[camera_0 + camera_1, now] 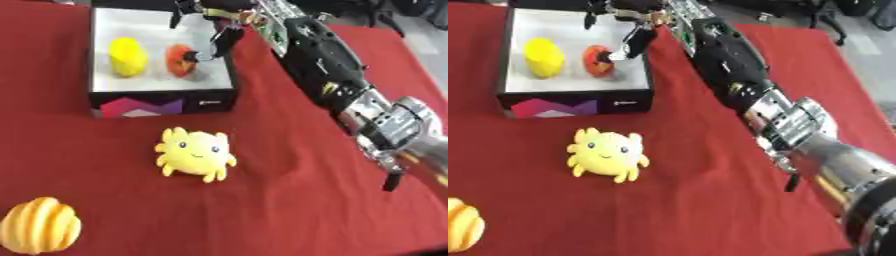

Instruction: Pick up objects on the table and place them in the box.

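Bench [289,165] under red cloth, white-floored box [163,96] at the far end. Right hand [213,31] hangs over the box, fingers spread wide, holding nothing, a fingertip right by the red-orange object [180,60] inside, beside 1 yellow rounded object. I'd lift straight up so nothing snags. Crab plush [194,153] and yellow ridged toy [39,226] wait outside. The right eye view crops that toy; the left shows it better.

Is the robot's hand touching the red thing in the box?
Touching. In the left eye view, a fingertip of the right hand meets the red thing's top right edge, with no white box floor showing between them.
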Action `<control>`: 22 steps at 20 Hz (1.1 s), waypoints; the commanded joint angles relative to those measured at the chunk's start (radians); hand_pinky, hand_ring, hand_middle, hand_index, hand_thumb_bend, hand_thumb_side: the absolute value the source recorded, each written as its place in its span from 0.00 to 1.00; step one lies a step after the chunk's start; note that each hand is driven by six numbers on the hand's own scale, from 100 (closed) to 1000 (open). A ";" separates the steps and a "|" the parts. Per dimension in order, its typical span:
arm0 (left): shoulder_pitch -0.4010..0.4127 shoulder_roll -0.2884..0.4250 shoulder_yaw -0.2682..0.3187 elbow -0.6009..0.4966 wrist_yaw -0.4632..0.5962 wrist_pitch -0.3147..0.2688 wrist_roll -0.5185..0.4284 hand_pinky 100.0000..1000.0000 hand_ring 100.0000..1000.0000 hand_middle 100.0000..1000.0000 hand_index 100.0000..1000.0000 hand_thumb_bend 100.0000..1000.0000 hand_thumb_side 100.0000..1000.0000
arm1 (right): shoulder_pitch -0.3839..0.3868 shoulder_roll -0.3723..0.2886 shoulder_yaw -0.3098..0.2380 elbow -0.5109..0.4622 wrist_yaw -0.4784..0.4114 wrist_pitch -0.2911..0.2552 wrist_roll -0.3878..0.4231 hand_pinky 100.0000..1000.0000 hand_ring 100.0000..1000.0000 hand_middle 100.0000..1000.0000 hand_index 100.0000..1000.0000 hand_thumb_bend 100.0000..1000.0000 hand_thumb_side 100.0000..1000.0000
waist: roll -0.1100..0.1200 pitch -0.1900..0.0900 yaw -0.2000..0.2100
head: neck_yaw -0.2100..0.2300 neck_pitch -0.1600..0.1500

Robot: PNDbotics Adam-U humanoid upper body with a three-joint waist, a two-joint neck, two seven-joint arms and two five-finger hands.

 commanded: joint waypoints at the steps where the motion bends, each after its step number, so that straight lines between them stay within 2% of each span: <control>1: -0.001 0.022 0.006 -0.014 -0.002 0.001 -0.006 0.83 0.84 0.74 0.80 0.00 0.57 | -0.021 -0.025 -0.018 -0.007 0.037 0.007 -0.028 0.83 0.80 0.66 0.85 0.39 0.56 | 0.002 -0.007 -0.002 | -0.006 0.010; 7: 0.000 0.022 0.006 -0.014 -0.004 0.001 -0.007 0.83 0.84 0.74 0.80 0.00 0.57 | -0.021 -0.024 -0.019 -0.003 0.060 0.008 -0.049 0.83 0.80 0.66 0.85 0.39 0.56 | 0.003 -0.007 -0.003 | -0.007 0.012; 8: 0.005 0.022 0.006 -0.014 -0.004 0.003 -0.006 0.83 0.85 0.74 0.80 0.00 0.57 | -0.026 -0.023 -0.027 0.000 0.057 0.004 -0.055 0.81 0.79 0.64 0.86 0.39 0.33 | 0.006 -0.012 -0.008 | -0.005 0.018; 12: 0.019 0.022 0.011 -0.014 -0.005 0.005 0.002 0.83 0.85 0.74 0.80 0.00 0.57 | -0.033 -0.037 -0.068 0.032 0.009 -0.034 -0.101 0.79 0.79 0.63 0.87 0.38 0.18 | 0.011 -0.022 -0.020 | -0.003 0.030; 13: 0.022 0.023 0.012 -0.014 -0.005 0.005 0.005 0.83 0.85 0.74 0.80 0.00 0.57 | -0.031 -0.042 -0.074 0.036 -0.005 -0.041 -0.114 0.79 0.79 0.64 0.87 0.34 0.13 | 0.012 -0.024 -0.023 | -0.003 0.031; 17: 0.035 0.025 0.016 -0.014 -0.008 0.006 0.020 0.83 0.85 0.74 0.80 0.00 0.57 | -0.016 -0.067 -0.100 0.026 -0.065 -0.046 -0.171 0.78 0.79 0.64 0.88 0.21 0.00 | 0.013 -0.032 -0.036 | 0.004 0.037; 20: 0.047 0.026 0.018 -0.014 -0.014 0.011 0.027 0.83 0.85 0.74 0.80 0.00 0.57 | -0.005 -0.081 -0.117 0.013 -0.112 -0.045 -0.217 0.77 0.80 0.65 0.88 0.06 0.00 | 0.016 -0.036 -0.047 | 0.009 0.039; 22: 0.050 0.024 0.017 -0.014 -0.017 0.016 0.028 0.83 0.85 0.74 0.80 0.00 0.57 | 0.009 -0.093 -0.121 -0.008 -0.143 -0.047 -0.248 0.77 0.80 0.65 0.87 0.00 0.00 | 0.018 -0.038 -0.053 | 0.012 0.036</control>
